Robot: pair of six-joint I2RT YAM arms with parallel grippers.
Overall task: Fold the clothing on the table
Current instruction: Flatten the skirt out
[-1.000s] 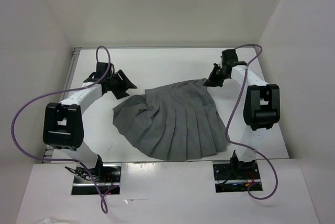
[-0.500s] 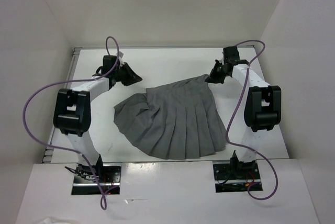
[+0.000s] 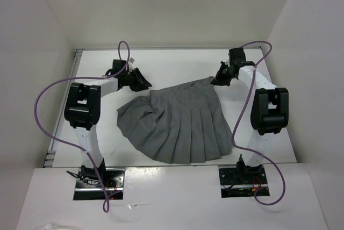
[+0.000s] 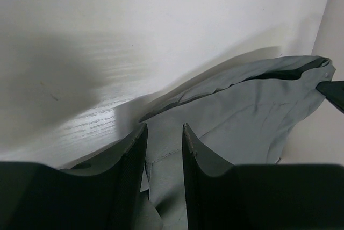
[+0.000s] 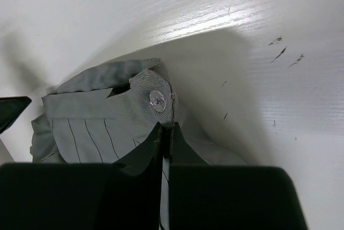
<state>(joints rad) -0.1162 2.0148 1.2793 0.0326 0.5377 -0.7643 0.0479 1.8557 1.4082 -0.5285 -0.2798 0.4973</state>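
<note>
The right gripper [image 5: 165,133] is shut on a waistband corner of the grey pleated skirt [image 3: 183,122] fanned on the table [image 3: 177,63], and we judge the left gripper [image 4: 164,130], jaws parted astride the opposite corner, placed for an even lift.

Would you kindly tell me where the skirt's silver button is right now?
In the right wrist view, the button sits on the waistband corner of the skirt, just beyond the right hand, which pinches that corner.

The skirt [image 3: 177,128] is matt grey woven cloth; its button [image 5: 157,99] shiny, metallic-looking. The table [image 3: 177,66] is glossy white, faintly grained, scuffed.
</note>
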